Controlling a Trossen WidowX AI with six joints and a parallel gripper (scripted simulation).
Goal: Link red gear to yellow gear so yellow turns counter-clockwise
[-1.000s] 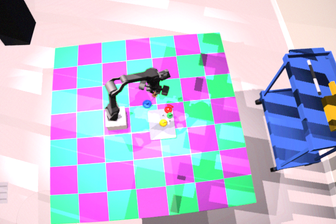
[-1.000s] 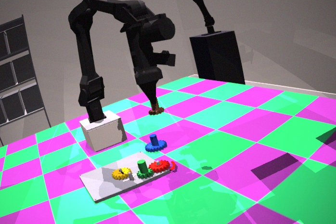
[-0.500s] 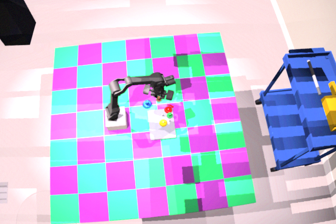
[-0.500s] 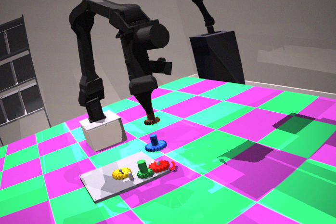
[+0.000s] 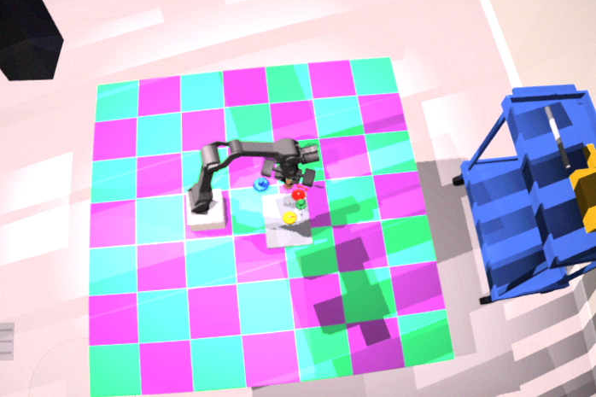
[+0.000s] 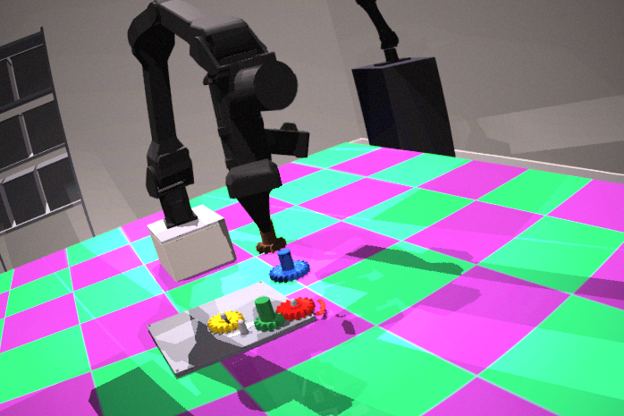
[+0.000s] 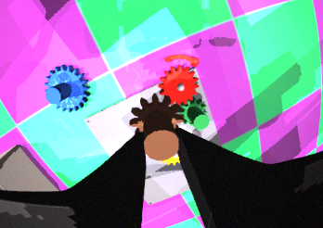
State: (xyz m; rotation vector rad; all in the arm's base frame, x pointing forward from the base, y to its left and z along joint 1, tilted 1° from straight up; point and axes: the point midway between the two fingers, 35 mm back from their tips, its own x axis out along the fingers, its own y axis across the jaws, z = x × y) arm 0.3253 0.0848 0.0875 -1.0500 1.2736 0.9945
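Here we go: my pincer [image 5: 288,180] [image 6: 269,229] [image 7: 160,136] is pinching the brown gear [image 5: 288,183] [image 6: 271,245] [image 7: 158,112] by its knob, up in the air near the grey board [image 5: 277,238] [image 6: 168,345] [image 7: 104,121]! Red gear [image 5: 298,195] [image 6: 295,309] [image 7: 180,85] and yellow gear [image 5: 287,218] [image 6: 226,322] [image 7: 174,160] sit on the board, and the green gear [image 5: 300,203] [image 6: 263,314] [image 7: 198,115] stands right beside the red, looking seated and meshed. One link in, I judge! The blue gear [image 5: 261,184] [image 6: 287,268] [image 7: 68,88] waits off the board, on the table. Still to come: seat the brown, close the chain to yellow, back away. Whether brown alone closes it, I can't tell.

Now the views! The exterior shows daylight under the brown gear and a bare peg [image 5: 300,212] [image 6: 242,326] between green and yellow; my wrist view hides that peg. But the wrist view shows the fingers on either side of the brown knob, and the red arrow [image 7: 182,59] curving clear beside its gear. From the top, my arm crowds the brown gear, yet the board's layout reads well.
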